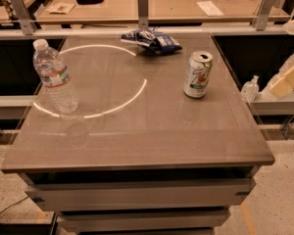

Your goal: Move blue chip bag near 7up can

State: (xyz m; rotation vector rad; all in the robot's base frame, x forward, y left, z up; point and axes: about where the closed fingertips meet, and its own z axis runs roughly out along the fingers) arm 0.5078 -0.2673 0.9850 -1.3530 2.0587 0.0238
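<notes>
The blue chip bag [152, 40] lies flat and crumpled at the far edge of the table, near the middle. The 7up can [198, 74] stands upright on the right half of the table, a short way in front of and to the right of the bag. My gripper [290, 77] shows only as cream-coloured parts at the right edge of the view. It is off the table's right side, apart from both the can and the bag.
A clear plastic water bottle [55, 78] stands upright on the left side of the grey table [137, 141]. A small bottle [250, 88] stands on a ledge to the right. A rail with metal posts [143, 9] runs behind the table.
</notes>
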